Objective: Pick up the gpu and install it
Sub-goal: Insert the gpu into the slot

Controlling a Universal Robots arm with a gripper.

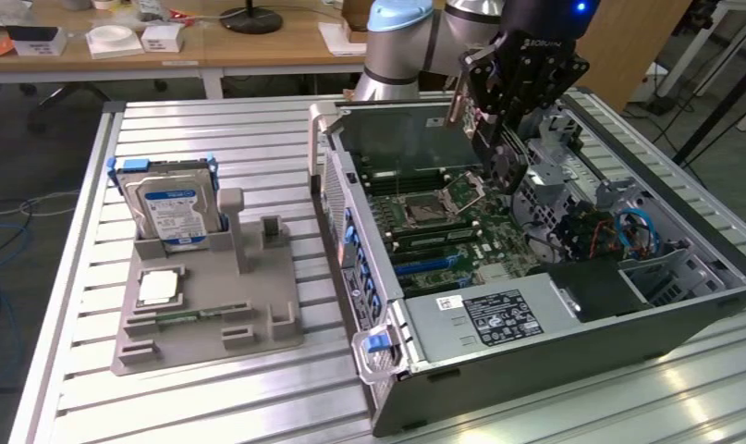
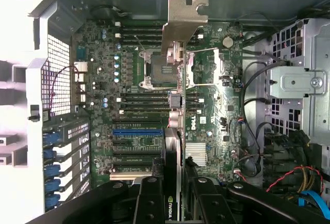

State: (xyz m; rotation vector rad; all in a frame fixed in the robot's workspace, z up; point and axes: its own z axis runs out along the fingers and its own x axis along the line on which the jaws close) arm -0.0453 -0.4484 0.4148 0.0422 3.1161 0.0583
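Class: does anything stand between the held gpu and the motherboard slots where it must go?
Nothing visible does. The gripper holds the gpu edge-on over the open case; the motherboard and its blue slot lie uncovered below.

Wrist view: "NVIDIA" in light lettering on a black strip of the gpu (image 2: 171,206). "DELL" in white, printed on the green motherboard (image 2: 206,126), just beside the card's edge. Exterior view: blue/white label on the hard drive (image 1: 172,208) and black/white sticker on the power supply (image 1: 496,319) both carry print, but it is too small to read. No other legible txt except "ROBOTIQ" on the gripper.
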